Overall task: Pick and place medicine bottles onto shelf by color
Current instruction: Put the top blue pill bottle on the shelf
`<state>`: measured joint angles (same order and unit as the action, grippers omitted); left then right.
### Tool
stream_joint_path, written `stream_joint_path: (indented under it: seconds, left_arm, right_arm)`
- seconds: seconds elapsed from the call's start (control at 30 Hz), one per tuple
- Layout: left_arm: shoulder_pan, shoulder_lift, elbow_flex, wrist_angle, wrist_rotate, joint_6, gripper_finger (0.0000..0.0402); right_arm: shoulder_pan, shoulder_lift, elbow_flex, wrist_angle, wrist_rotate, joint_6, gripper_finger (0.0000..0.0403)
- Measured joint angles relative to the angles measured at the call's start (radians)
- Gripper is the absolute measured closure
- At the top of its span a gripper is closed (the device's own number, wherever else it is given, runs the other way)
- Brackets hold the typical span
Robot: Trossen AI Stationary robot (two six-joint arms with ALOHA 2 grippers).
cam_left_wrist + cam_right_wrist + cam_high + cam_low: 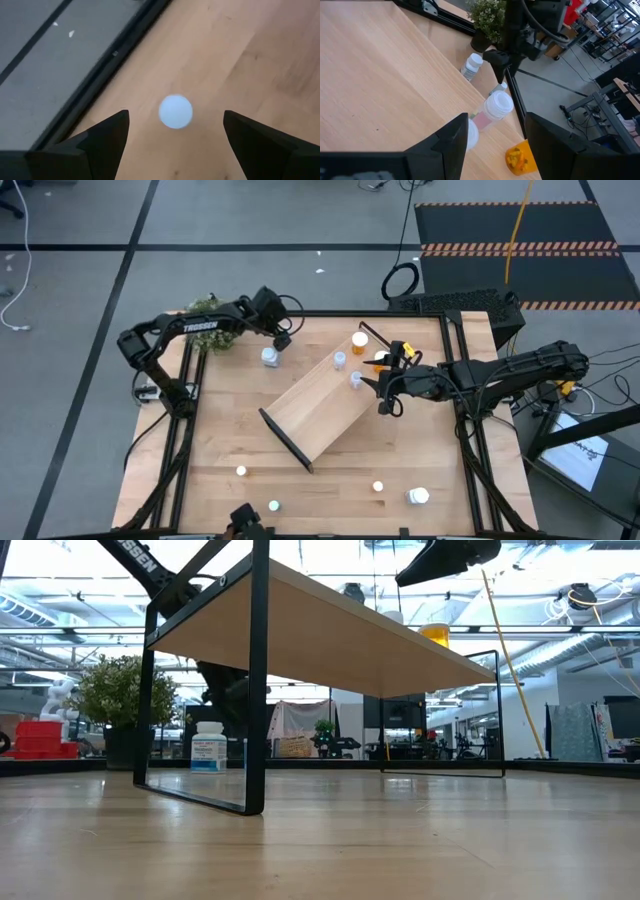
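The small green bushy plant (210, 315) stands at the table's far-left edge. The left gripper (283, 340) hovers wide open above a white-capped white bottle (269, 357). Right of it, the long light-wood shelf (325, 405) carries four white-capped bottles (355, 379) at its far end. The right gripper (385, 395) hangs over them, fingers parted and empty.

floor (250, 220): we see grey panels with dark seams | mat (520, 225): black, striped edges, beside the worktop (230, 430) | cable (517, 230): yellow, running across the mat | room behind: we see ceiling lights (330, 552) and red crates (38, 737)
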<state>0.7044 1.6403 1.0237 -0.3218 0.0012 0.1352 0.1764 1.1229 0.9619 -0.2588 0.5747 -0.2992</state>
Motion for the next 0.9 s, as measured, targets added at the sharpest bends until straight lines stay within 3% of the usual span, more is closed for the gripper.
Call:
stream_joint_path:
  seconds: [0.57, 0.9]
  left_arm:
    - [0.014, 0.060, 0.000, 0.067, -0.003, -0.022, 0.0077]
    - [0.013, 0.059, 0.000, 0.044, -0.003, -0.025, 0.0149]
  right_arm:
    - [0.000, 0.000, 0.000, -0.003, 0.000, -0.001, 0.0211]
    - [0.000, 0.000, 0.000, -0.008, 0.000, -0.004, 0.0211]
